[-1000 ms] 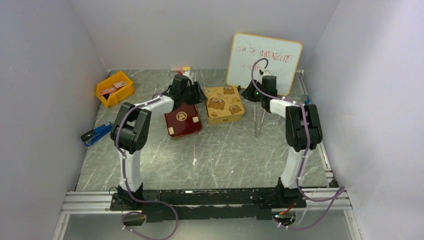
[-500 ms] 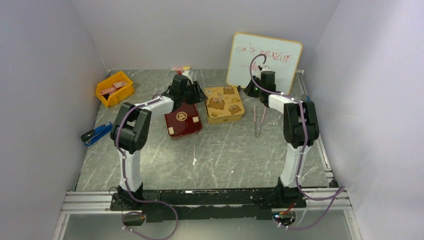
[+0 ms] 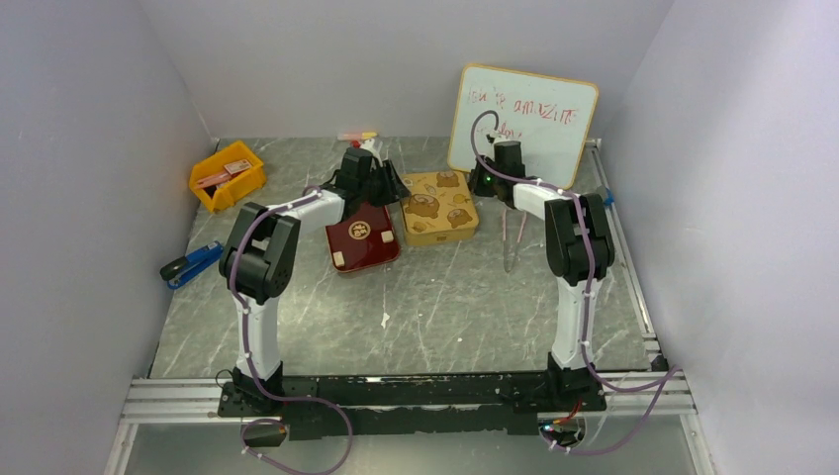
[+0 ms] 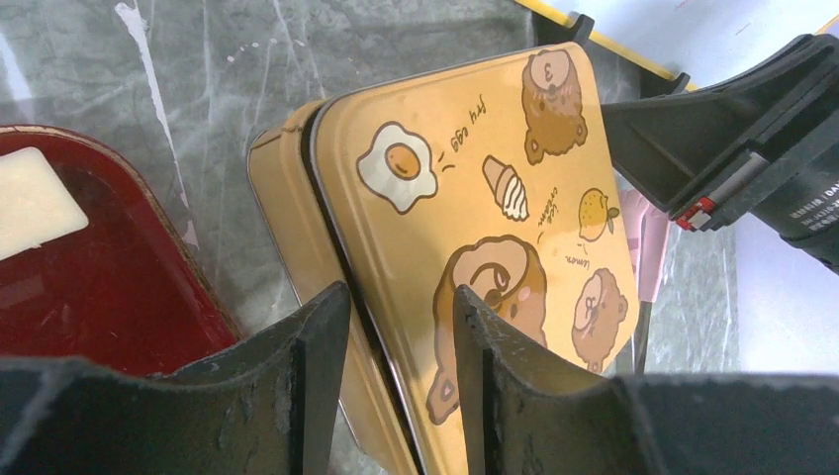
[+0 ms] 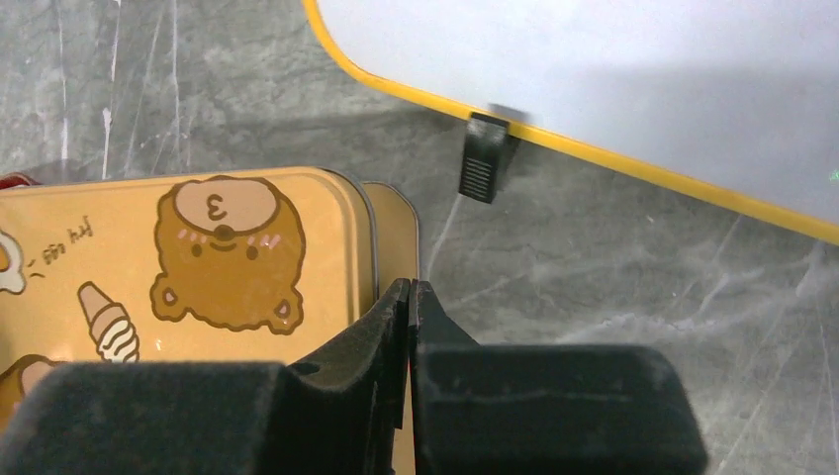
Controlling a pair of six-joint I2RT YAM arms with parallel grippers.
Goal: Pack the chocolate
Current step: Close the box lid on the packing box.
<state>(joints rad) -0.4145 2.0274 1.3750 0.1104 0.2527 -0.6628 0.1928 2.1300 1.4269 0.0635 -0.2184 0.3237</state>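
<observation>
Top view, chocolate (image 3: 339,259): small pale squares on the dark red tray (image 3: 368,255), one at its near-left corner, one at its right edge.
Top view, tray and tin: the tray lies just left of the gold tin (image 3: 440,206) on the grey table (image 3: 445,297).
Top view, arms: the left gripper (image 3: 394,186) is at the tin's left edge and the right gripper (image 3: 483,186) at its right edge, in front of the whiteboard (image 3: 524,114).
Left wrist, chocolate: a flat, pale cream block with rounded corners, lying on the glossy red tray floor at far left.
Left wrist, left gripper: fingers apart, with the bear-printed lid's edge running between them. Contact with the lid cannot be made out from here.
Left wrist, tin: the lid sits skewed on its base.
Right wrist, right gripper: fingers pressed together, tips over the tin's right rim.
Right wrist, chocolate: none in frame.
</observation>
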